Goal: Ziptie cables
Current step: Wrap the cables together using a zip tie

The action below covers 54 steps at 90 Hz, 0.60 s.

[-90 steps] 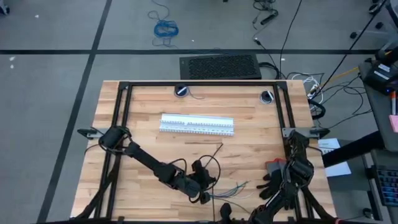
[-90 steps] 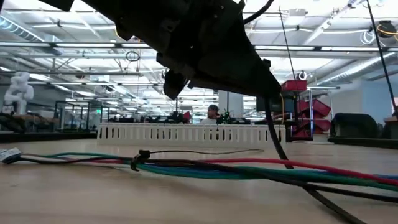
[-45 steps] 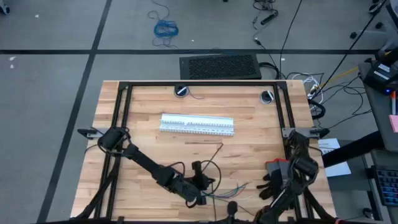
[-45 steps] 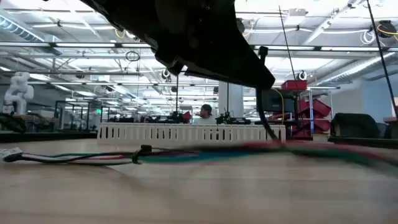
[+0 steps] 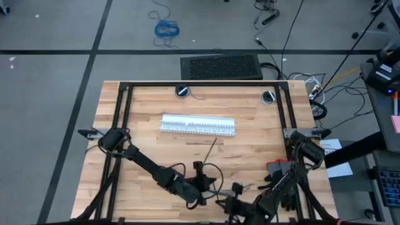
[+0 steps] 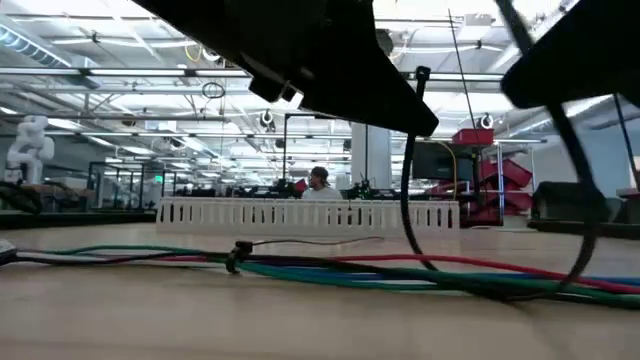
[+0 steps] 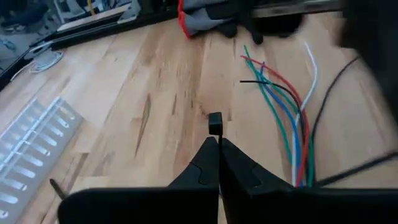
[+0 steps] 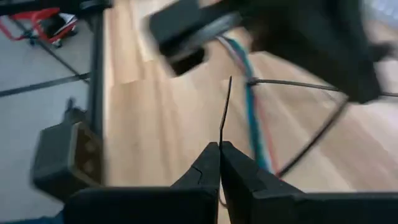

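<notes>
**benchrat:** Starting at the left gripper [image 7: 219, 144]: fingers pinched together on a ziptie [image 7: 215, 123], whose square head pokes out just past the tips. The right gripper [image 8: 220, 147] is clamped too, on a thin dark ziptie tail [image 8: 225, 106] standing straight up from between its fingers. Both sit low at the near edge of the table [image 5: 250, 134], close together.

**wirenut:** And the cables?

**benchrat:** The cables [image 7: 289, 124], coloured wires in these views, fan out on the wood just beside the left gripper. From the low view they run flat across the table with one dark tie [image 6: 236, 256] already round them.

**wirenut:** So I'd guess the step is cinching or feeding the tail. Keep both pinches firm and pull along the strap's line, not sideways, or that thin tail slips out.

**benchrat:** Agreed. Room-wise, the near table edge is right there and the two arms crowd each other. The spare ziptie [image 5: 210, 149] and the white slotted strips [image 5: 198, 125] lie close together near the middle of the table, with little open wood between, so take care moving that way.
</notes>
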Each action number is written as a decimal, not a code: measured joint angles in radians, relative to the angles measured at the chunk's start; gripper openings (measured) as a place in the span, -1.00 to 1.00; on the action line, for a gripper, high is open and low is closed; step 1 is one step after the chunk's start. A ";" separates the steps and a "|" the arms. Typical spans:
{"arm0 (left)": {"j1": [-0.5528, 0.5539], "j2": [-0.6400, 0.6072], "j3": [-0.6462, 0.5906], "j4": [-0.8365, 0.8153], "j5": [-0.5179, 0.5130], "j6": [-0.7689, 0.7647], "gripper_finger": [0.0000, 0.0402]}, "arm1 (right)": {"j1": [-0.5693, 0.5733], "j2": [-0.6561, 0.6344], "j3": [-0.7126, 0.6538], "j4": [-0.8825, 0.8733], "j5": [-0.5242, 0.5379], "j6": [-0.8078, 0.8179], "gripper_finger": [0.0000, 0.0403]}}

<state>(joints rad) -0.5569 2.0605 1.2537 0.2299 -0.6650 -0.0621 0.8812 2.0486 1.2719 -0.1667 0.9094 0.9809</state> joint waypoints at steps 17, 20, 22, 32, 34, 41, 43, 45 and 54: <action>-0.043 0.007 0.000 0.003 -0.179 0.158 -1.00 | -0.017 -0.060 -0.146 0.206 -0.003 0.002 -1.00; -0.049 0.009 0.000 0.001 -0.199 0.187 -1.00 | -0.020 -0.070 -0.176 0.268 -0.007 -0.011 -1.00; -0.051 0.009 0.000 -0.003 -0.205 0.203 -1.00 | -0.024 -0.076 -0.197 0.312 -0.013 -0.019 -1.00; -0.053 0.013 0.000 0.004 -0.208 0.234 -1.00 | -0.034 -0.080 -0.292 0.566 -0.041 -0.081 -1.00; -0.053 0.014 0.000 0.003 -0.209 0.236 -1.00 | -0.039 -0.080 -0.309 0.615 -0.053 -0.094 -1.00; -0.053 0.017 0.000 0.000 -0.209 0.267 -1.00 | -0.055 -0.080 -0.356 0.745 -0.099 -0.111 -1.00; -0.053 0.018 0.000 0.000 -0.209 0.280 -1.00 | -0.060 -0.080 -0.368 0.766 -0.104 -0.111 -1.00; -0.053 0.019 0.000 0.002 -0.209 0.289 -1.00 | -0.064 -0.080 -0.380 0.782 -0.106 -0.112 -1.00; -0.052 0.030 0.000 0.008 -0.209 0.365 -1.00 | -0.092 -0.080 -0.412 0.838 -0.170 -0.109 -1.00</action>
<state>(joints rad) -0.6094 2.0904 1.2537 0.2380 -0.8738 0.3031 0.7894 1.9686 0.8595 0.6709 0.7394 0.8720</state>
